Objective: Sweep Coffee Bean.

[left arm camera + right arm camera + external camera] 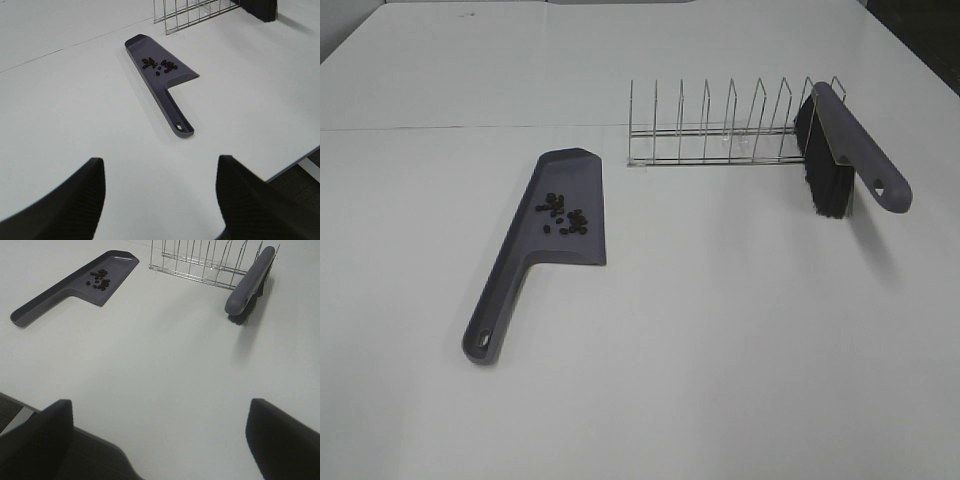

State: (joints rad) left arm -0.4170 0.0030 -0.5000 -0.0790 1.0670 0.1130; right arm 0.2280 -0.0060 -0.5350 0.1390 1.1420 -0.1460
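Table (720,380) — white, matte, one faint seam line across the far part. No brand, label or writing readable on any item.

Dustpan (535,245) — grey-purple plastic, flat tray with a long handle ending in a hanging hole; lies flat on the table, well ahead of the left claw (160,200), handle end nearest that claw.

Beans (563,214) — small dark ovals in a loose cluster, all on the dustpan tray, none seen on the bare table. Well apart from both claws; ahead of the left claw, ahead and off to the left of the right claw (160,440).

Rack (720,125) — thin chrome wire, a row of upright dividers, standing beyond the dustpan, far from both claws.

Brush (845,150) — grey-purple handle with hanging hole, black bristles pointing down; it leans tilted against the rack's right end, bristle tips on the table. Ahead of the right claw, well apart from it.

Left claw — black fingers (60,200) part open, holding nothing, above the near table edge.

Right claw — fingers (285,435) spread wide, holding nothing, likewise at the near edge.
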